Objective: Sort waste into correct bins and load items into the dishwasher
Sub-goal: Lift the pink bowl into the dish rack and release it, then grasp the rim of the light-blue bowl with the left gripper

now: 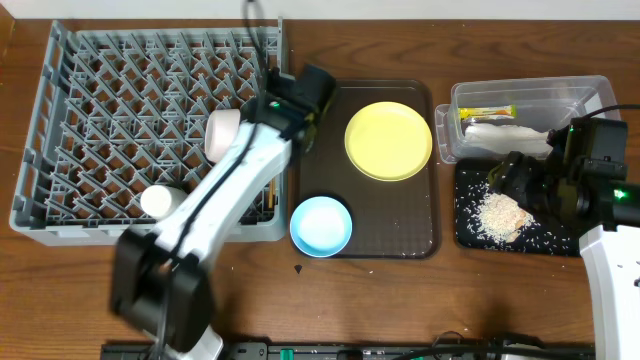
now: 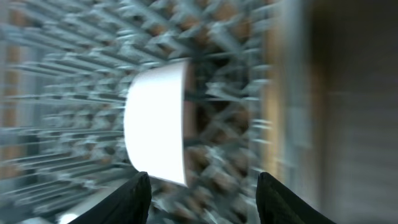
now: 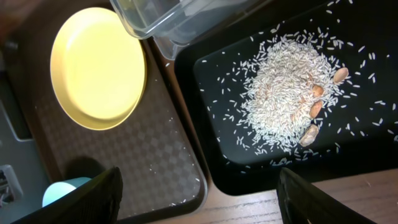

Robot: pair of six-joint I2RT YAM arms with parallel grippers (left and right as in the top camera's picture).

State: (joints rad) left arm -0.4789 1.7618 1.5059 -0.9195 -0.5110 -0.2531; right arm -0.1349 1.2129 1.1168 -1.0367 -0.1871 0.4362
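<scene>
Right wrist: grainy rice heap (image 3: pixel 283 93) on black tray (image 3: pixel 208 81); left claw (image 2: pixel 204 186), right claw (image 3: pixel 199 180) spread wide.

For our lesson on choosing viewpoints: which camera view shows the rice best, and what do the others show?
The right wrist view: the rice lies close and sharp on the black tray, single grains visible. Overhead shows a small pale heap. The left wrist view shows none.

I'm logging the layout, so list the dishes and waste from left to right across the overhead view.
In order: small white cup → white bowl → light blue bowl → yellow plate → rice pile. The clear tub and black tray span the same stretch as the rice, so they are left out.
</scene>
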